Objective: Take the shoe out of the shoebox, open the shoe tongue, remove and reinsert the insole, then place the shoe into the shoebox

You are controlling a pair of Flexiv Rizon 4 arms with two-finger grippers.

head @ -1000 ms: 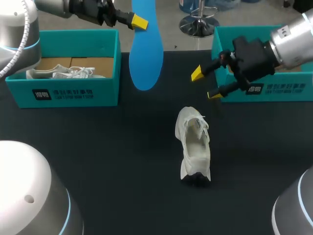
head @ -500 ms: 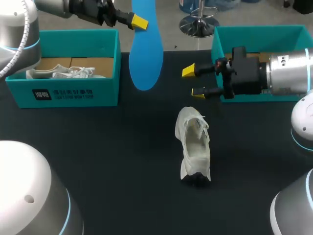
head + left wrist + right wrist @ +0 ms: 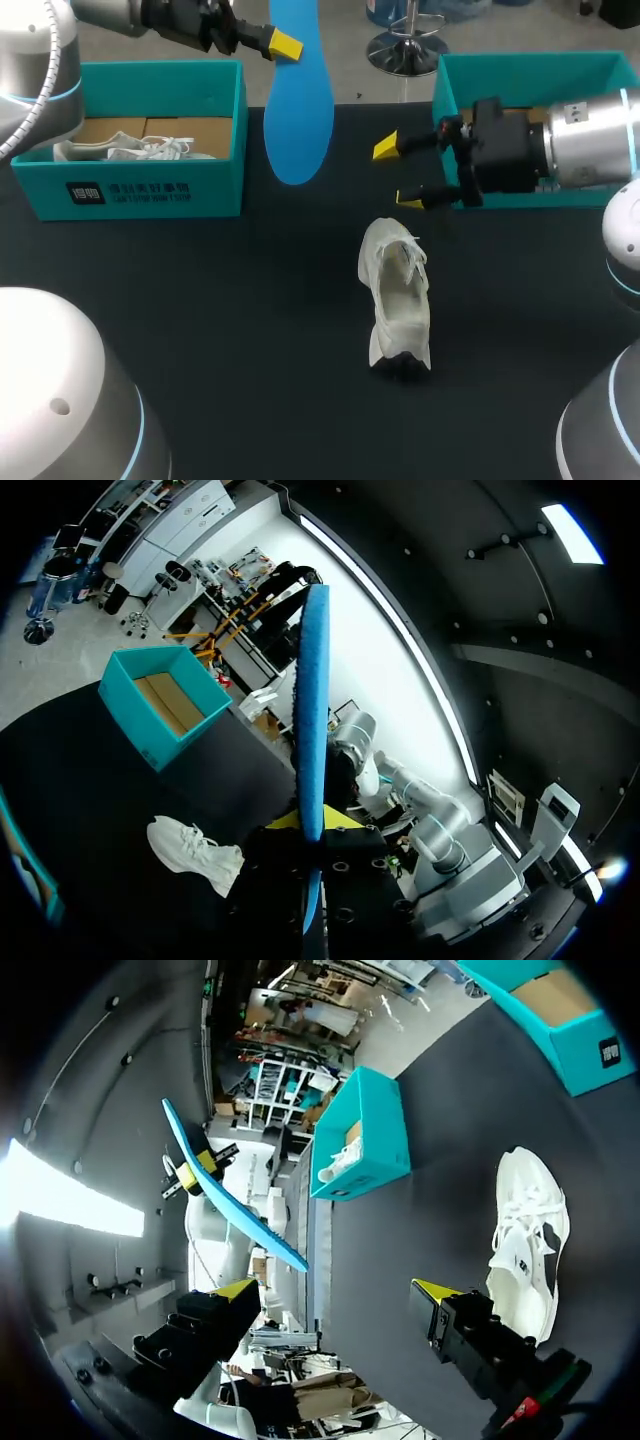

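shoe (image 3: 397, 297) on table (image 3: 250, 330) before left shoebox (image 3: 215, 185) and right shoebox (image 3: 520, 75); second shoe (image 3: 130, 150) apparently inside the left.

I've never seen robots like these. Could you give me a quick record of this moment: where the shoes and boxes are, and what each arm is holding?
Shoe: white, lying mid-way on the black table, touched by neither arm
Left shoebox: teal, open, with a second white shoe inside
Right shoebox: teal, open, partly hidden by the right arm
Left gripper: shut on the blue insole, held in the air
Right gripper: fingers open, empty, beside the right shoebox
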